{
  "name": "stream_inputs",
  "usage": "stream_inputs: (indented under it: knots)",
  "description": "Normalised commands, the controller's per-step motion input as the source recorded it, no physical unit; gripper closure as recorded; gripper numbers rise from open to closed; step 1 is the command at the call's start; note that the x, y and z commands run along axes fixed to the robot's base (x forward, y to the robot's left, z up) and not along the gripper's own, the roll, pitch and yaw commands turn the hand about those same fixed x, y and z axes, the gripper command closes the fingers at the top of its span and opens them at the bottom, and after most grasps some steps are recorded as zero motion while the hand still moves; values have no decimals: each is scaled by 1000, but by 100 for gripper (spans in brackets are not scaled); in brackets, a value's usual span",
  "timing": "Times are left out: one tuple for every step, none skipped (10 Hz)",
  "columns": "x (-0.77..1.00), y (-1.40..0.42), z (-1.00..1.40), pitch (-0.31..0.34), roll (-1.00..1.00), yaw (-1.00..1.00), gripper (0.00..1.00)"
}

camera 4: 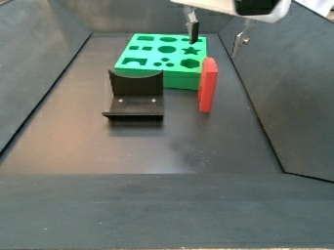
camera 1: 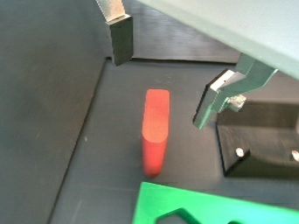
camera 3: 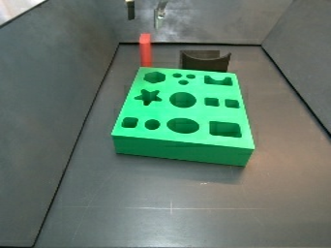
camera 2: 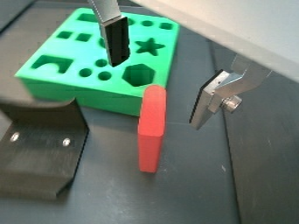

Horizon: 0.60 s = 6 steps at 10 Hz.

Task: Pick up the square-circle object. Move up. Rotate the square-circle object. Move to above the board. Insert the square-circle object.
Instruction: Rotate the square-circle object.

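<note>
The square-circle object (camera 1: 156,127) (camera 2: 151,131) is a small red block standing upright on the dark floor beside the board's edge, seen in both side views (camera 3: 146,46) (camera 4: 206,86). The board (camera 3: 181,114) (camera 4: 162,53) (camera 2: 100,59) is a bright green slab with many cut-out holes; only its corner (camera 1: 211,208) shows in a wrist view. My gripper (camera 1: 163,74) (camera 2: 160,77) (camera 4: 216,29) hangs open above the red block, its fingers wide apart with nothing between them. In a side view only the fingertips (camera 3: 130,12) show at the frame edge.
The dark fixture (camera 4: 133,94) (camera 3: 204,60) (camera 2: 41,144) (camera 1: 263,140) stands on the floor next to the board, close to the red block. Grey walls enclose the work area on all sides.
</note>
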Motion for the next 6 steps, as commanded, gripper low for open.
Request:
stream_inputs:
  knots:
    - [23,25,-15,9,5,-1000,0]
    - [23,25,-15,10,5,-1000,0]
    - [23,25,-15,11,6,-1000,0]
    - [23,25,-15,12,6,-1000,0]
    - [23,25,-15,14,7,-1000,0]
    - [23,24,-15,15,8,-1000,0]
